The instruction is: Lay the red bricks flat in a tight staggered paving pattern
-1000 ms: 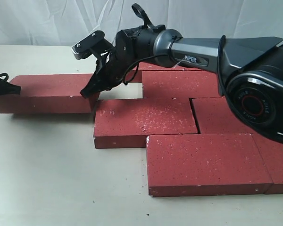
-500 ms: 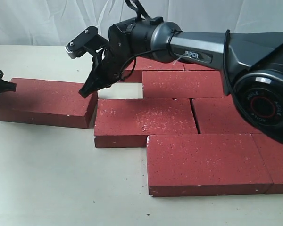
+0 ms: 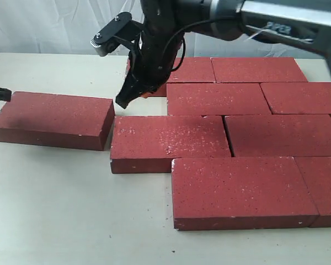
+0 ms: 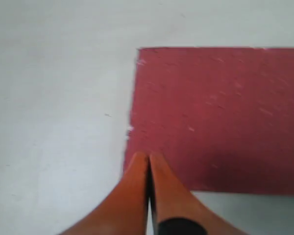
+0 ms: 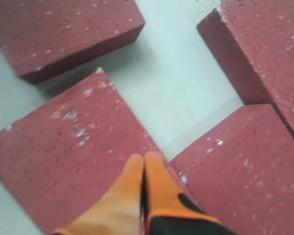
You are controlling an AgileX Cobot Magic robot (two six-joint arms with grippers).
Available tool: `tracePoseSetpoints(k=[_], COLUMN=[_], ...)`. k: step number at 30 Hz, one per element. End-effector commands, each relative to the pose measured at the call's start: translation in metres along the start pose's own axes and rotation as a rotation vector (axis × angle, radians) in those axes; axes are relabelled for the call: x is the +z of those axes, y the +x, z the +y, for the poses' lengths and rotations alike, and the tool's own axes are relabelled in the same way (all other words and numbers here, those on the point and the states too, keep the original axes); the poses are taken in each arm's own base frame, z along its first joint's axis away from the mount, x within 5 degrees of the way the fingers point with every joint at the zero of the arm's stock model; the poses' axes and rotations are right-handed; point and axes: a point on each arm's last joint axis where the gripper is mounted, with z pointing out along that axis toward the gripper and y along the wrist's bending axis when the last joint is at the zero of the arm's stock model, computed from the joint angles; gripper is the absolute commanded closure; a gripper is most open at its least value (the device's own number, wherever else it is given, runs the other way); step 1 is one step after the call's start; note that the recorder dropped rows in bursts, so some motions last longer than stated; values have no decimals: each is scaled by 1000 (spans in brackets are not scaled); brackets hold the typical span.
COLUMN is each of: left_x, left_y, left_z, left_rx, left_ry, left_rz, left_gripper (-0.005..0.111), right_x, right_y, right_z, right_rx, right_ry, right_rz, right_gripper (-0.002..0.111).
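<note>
Lifted right claw up off the loose brick, tips pressed together, holding nothing. Kept left claw pressed together at that brick's far corner. Left it flat on table, slightly askew, just beside paved bricks.

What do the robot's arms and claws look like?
The right arm is black and dark grey, with white lettering on a grey link and black cables looped at the wrist. The right claw and left claw have tapering orange fingers with black patches.
</note>
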Motion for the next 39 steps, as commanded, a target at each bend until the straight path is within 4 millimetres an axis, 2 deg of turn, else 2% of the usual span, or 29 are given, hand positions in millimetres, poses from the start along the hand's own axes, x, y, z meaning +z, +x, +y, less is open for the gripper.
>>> tracePoseSetpoints(k=[1, 5, 8, 10, 12, 14, 19, 22, 27, 30, 32, 34, 37, 39], left_x=[-8, -8, 4, 22, 32, 35, 52, 52, 51, 45, 32, 10, -17, -17], left_y=[7, 17, 24, 30, 30, 30, 27, 21, 21, 16, 5, -5, -17, -21], left_z=[-41, -77, -84, -84, -85, -87, -85, -86, -94, -94, -91, -86, -65, -43], left_rx=[183, 390, 434, 407, 364, 363, 319, 288, 341, 356, 318, 332, 361, 305], left_ry=[238, 553, 587, 560, 553, 582, 528, 533, 550, 560, 579, 601, 488, 334], left_rz=[92, 128, 165, 203, 228, 250, 227, 197, 188, 182, 165, 128, 22, -69], left_gripper=[107, 107, 107, 107, 107, 107, 107, 107, 107, 107, 107, 107, 107, 107], right_x=[-25, -38, -52, -70, -76, -73, -62, -60, -57, -57, -58, -58, -58, -59], right_y=[33, 79, 98, 97, 95, 93, 90, 89, 89, 89, 89, 88, 87, 85], right_z=[19, 35, 39, 35, 35, 34, 32, 31, 31, 31, 30, 30, 29, 28], right_rx=[-86, -143, -284, -216, -192, -183, -183, -182, -182, -182, -184, -184, -184, -178], right_ry=[-119, -197, -134, -56, -48, -32, -18, -12, -10, -10, -7, -2, 8, 28], right_rz=[27, 22, -80, -209, -240, -261, -263, -268, -267, -267, -269, -274, -285, -314], right_gripper=[109, 109, 109, 109, 109, 109, 109, 109, 109, 109, 109, 109, 109, 109])
